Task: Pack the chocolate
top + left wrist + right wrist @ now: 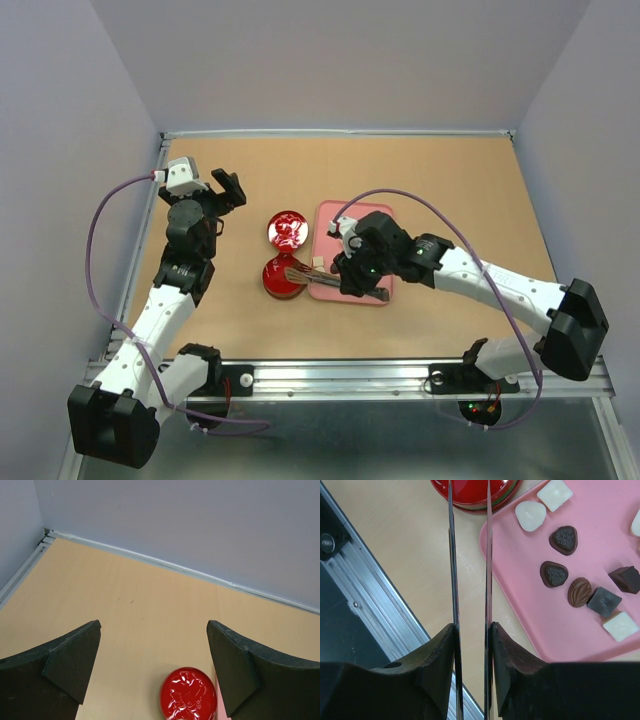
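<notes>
The chocolate [564,539] lies as several small dark brown and cream-white pieces on the pink tray [530,610], beneath and around my right gripper. My right gripper [472,627] is shut on metal tongs [451,555]. Their two thin blades run forward, a narrow gap apart, to the round red tin [475,492]. From above, the right gripper [350,275] sits over the near left part of the pink tray [352,215], and the tongs [310,275] point left onto the tin [283,278]. My left gripper [225,190] hangs open and empty at the far left.
A glossy red round piece [288,230] lies just behind the tin, left of the tray. It shows at the bottom of the left wrist view [189,695], between the wide fingers of the left gripper [152,630]. A metal rail [375,595] runs along the near table edge.
</notes>
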`<state>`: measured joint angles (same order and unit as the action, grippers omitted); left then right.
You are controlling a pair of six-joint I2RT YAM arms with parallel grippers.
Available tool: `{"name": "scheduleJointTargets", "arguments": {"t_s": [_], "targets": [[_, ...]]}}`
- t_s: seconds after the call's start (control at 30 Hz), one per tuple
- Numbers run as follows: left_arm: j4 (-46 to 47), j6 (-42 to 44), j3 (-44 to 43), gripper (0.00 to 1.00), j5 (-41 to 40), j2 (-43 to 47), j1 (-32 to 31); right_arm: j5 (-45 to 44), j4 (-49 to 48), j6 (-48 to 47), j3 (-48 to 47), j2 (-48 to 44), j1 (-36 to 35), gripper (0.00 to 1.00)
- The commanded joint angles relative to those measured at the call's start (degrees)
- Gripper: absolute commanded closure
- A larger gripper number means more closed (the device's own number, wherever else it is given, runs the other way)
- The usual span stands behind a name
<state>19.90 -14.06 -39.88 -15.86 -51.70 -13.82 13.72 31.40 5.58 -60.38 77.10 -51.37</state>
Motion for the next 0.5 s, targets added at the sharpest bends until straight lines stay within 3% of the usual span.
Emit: {"name": "scheduleJointTargets", "arguments": {"t_s": [0.0, 0.47], "targets": [[2.2, -0.1, -1.9, 0.01, -0.1, -0.2, -0.3, -0.5, -2.4, -1.5, -4.4, 0.6, -0.3, 0.67], [1.9, -0.2, -2.1, 0.01, 0.0, -0.6, -0.3, -0.3, -4.3, -1.6, -3.9, -1.0, -0.4, 0.52]]}}
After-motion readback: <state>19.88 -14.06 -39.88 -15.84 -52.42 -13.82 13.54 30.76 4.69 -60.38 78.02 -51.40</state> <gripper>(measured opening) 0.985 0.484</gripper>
